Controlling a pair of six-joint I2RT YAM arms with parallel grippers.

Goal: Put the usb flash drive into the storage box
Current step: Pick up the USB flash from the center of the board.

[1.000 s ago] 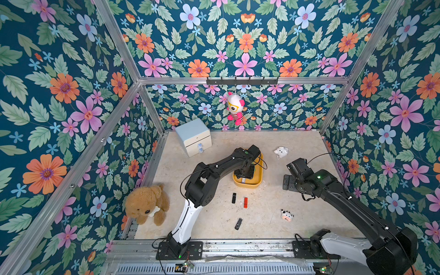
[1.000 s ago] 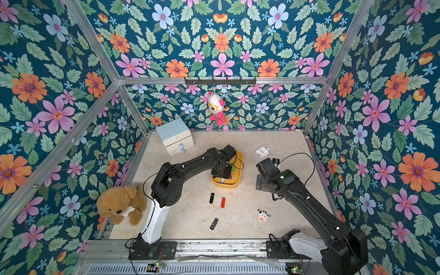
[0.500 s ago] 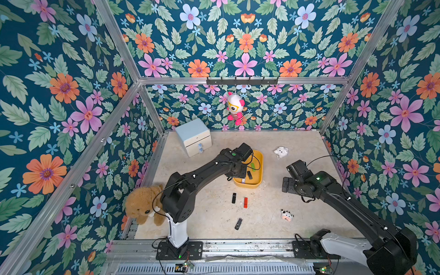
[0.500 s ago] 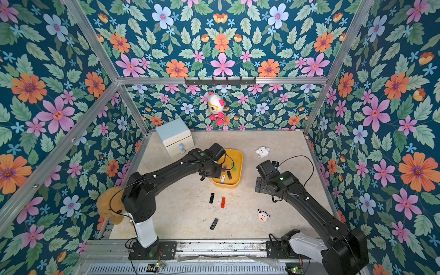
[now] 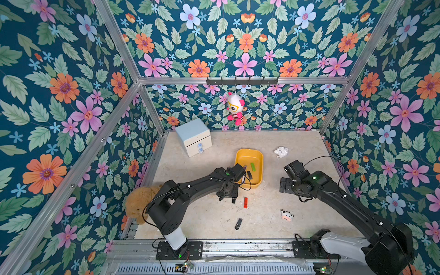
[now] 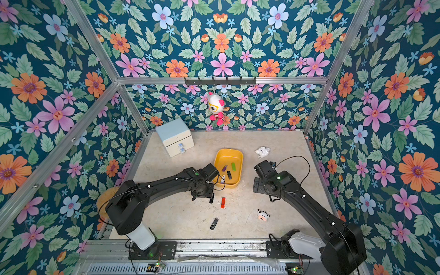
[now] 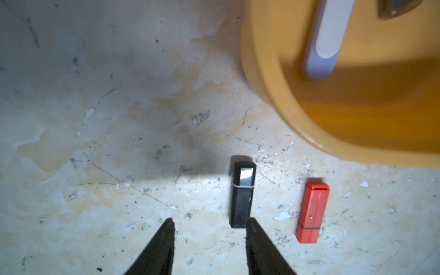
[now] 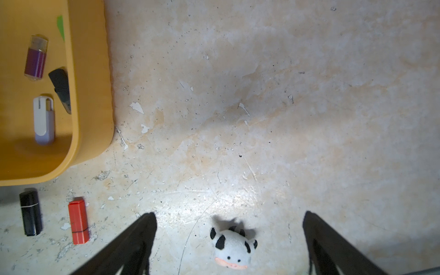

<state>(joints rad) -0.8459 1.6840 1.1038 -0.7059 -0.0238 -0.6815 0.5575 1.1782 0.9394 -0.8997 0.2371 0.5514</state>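
We have drawn our left gripper (image 7: 210, 221) out of the yellow storage box (image 5: 249, 150), leaving a white flash drive (image 7: 326, 40) inside. Its jaws are parted and empty beside the black flash drive (image 7: 241, 197) at the box's 7 o'clock, which we judge is the next pick. Our right gripper (image 8: 228, 214) is spread wide and holds nothing.

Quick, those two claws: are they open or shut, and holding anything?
Left gripper: open, empty; the black flash drive lies beside one fingertip.
Right gripper: wide open, holding nothing.
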